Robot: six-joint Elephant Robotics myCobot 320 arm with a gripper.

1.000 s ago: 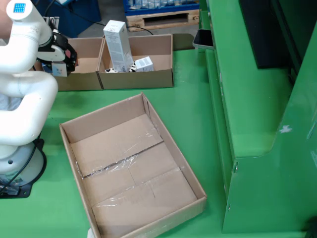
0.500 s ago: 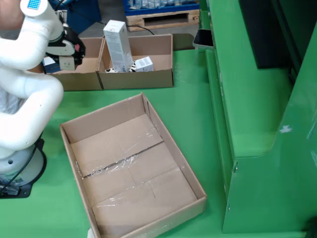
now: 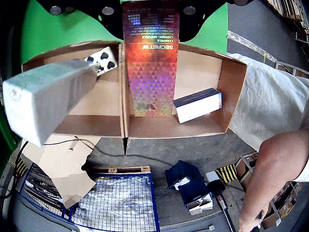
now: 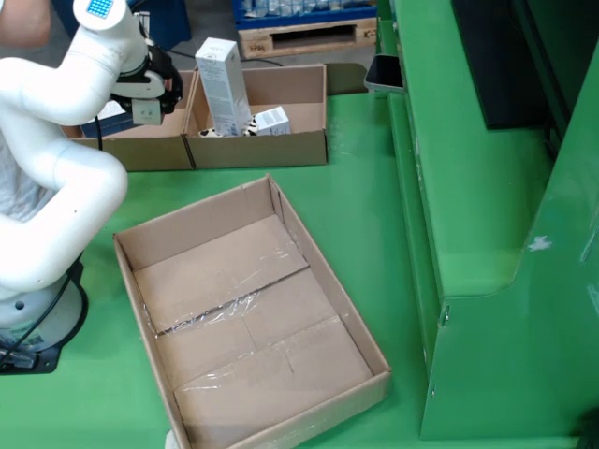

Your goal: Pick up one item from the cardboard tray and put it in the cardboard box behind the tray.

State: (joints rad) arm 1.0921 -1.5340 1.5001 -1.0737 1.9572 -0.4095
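Note:
In the wrist view my gripper (image 3: 151,10) is shut on a tall holographic carton (image 3: 150,63) that hangs over the right one of two cardboard boxes. The left box (image 3: 104,126) holds a tall white carton (image 3: 43,101) and a black-and-white spotted pack (image 3: 102,59). A white-and-blue carton (image 3: 198,105) lies in the right box (image 3: 234,84). In the fixed view the gripper (image 4: 148,98) hovers above the left rear box (image 4: 140,152), close to the divider. The right rear box (image 4: 281,148) holds the tall white carton (image 4: 223,86). The big cardboard tray (image 4: 126,248) lies in front.
A person in a white shirt (image 3: 263,104) stands just beside the boxes, bare forearm (image 3: 270,174) at the lower right of the wrist view. A green machine frame (image 4: 487,187) walls the table's right side. My white arm base (image 4: 28,318) stands left of the tray.
The gripper with the carton has moved up and to the right in the fixed view, from the left rear box's left part toward the divider between the boxes.

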